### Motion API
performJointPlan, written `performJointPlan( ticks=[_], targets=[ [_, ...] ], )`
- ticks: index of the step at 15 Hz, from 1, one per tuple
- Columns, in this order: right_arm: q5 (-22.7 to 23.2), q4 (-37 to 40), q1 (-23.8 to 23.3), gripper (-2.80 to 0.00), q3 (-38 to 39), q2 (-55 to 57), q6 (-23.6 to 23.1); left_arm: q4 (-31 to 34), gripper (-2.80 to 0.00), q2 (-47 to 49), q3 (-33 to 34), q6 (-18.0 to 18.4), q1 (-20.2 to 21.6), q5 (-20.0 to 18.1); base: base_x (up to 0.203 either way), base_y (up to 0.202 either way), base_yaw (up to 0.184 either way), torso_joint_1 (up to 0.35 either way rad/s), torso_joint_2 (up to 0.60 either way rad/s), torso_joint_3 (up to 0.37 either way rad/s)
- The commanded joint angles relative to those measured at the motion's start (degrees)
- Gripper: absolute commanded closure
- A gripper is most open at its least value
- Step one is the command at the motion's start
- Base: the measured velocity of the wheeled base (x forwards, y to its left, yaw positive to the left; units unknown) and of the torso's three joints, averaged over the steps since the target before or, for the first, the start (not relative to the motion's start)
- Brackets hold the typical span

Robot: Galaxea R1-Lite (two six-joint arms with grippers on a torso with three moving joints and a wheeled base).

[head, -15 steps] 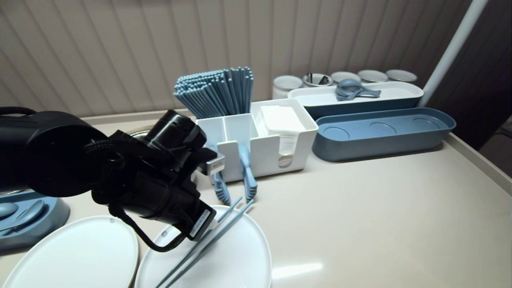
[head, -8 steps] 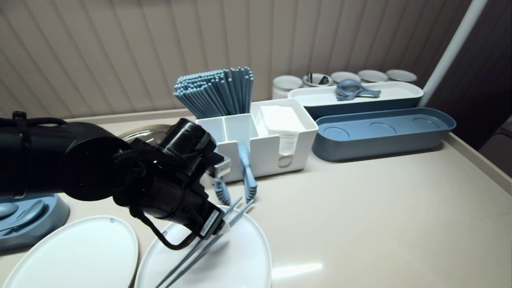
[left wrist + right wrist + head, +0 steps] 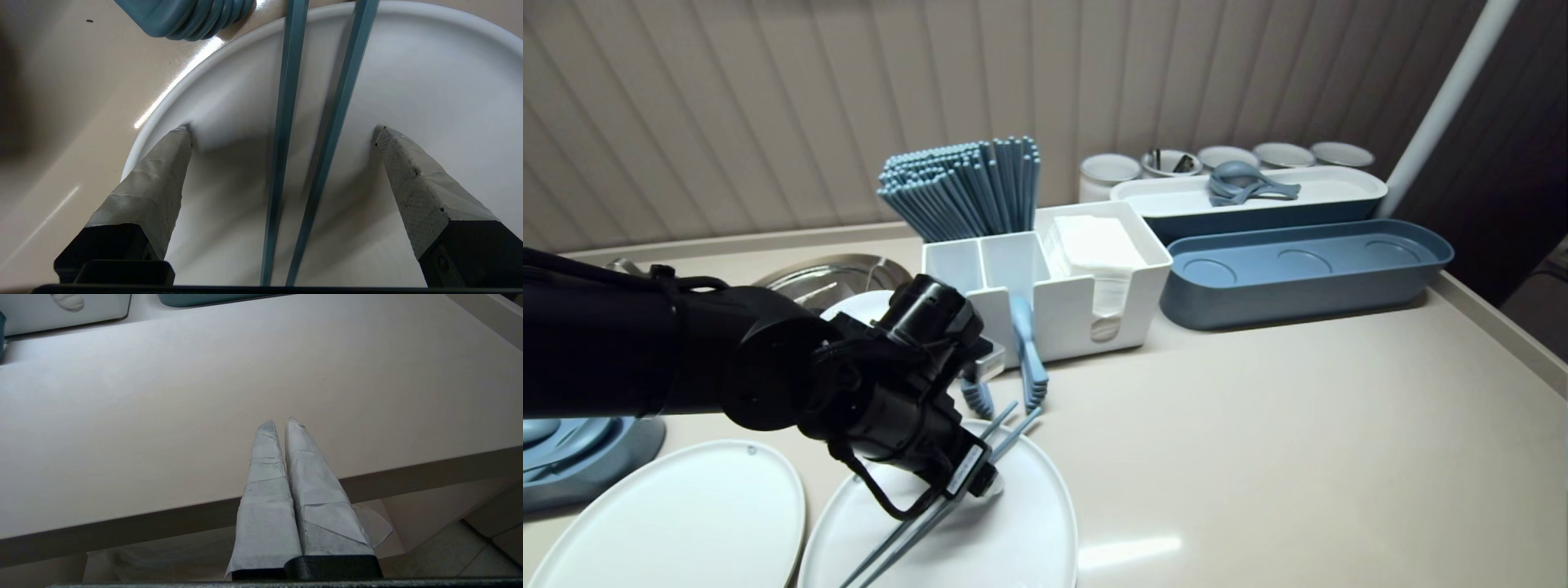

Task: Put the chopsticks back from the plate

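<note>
Two blue chopsticks (image 3: 1016,425) lie side by side on the nearer white plate (image 3: 1029,539), their tips over its far rim. My left gripper (image 3: 980,483) hangs low over this plate, open. In the left wrist view the left gripper (image 3: 284,130) straddles the chopsticks (image 3: 343,102), with both taped fingers standing clear of them on the plate (image 3: 429,81). Blue tongs (image 3: 1029,359) rest just beyond the plate. My right gripper (image 3: 280,421) is shut and empty, parked at the table's near edge (image 3: 163,522).
A white organizer (image 3: 1054,302) behind the plate holds a bundle of blue chopsticks (image 3: 968,184) and napkins (image 3: 1094,241). A blue tray (image 3: 1298,269), a white tray with spoons (image 3: 1250,184) and cups (image 3: 1107,167) stand at the back right. A second plate (image 3: 678,514) lies at the near left.
My left arm has sunk over the plate, and its fingers have spread wide. The chopsticks lie where they were. The right arm has not moved.
</note>
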Motion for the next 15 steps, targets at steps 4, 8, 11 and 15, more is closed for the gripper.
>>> performJointPlan(
  ticks=[4, 8, 11, 15],
  targets=[
    [-0.1, 0.0, 0.0, 0.0, 0.0, 0.0, -0.1, 0.2, -2.8, 0.7, 0.0, 0.1, 0.0, 0.1, 0.0, 0.0, 0.0, 0.0, 0.0, 0.0],
    [0.0, 0.0, 0.1, 0.0, 0.0, 0.0, 0.0, 0.2, 0.0, 1.3, 0.1, 0.1, 0.0, 0.3, 0.0, 0.0, 0.0, 0.0, 0.0, 0.0],
    [0.0, 0.0, 0.0, 0.0, 0.0, 0.0, 0.0, 0.3, 0.0, 2.0, 0.4, 0.3, 0.0, 1.0, 0.0, 0.0, 0.0, 0.0, 0.0, 0.0],
    [-0.1, 0.0, 0.0, 0.0, 0.0, 0.0, 0.0, 0.3, 0.0, 1.5, 0.5, 0.3, 0.0, 1.0, 0.0, 0.0, 0.0, 0.0, 0.0, 0.0]
  ],
)
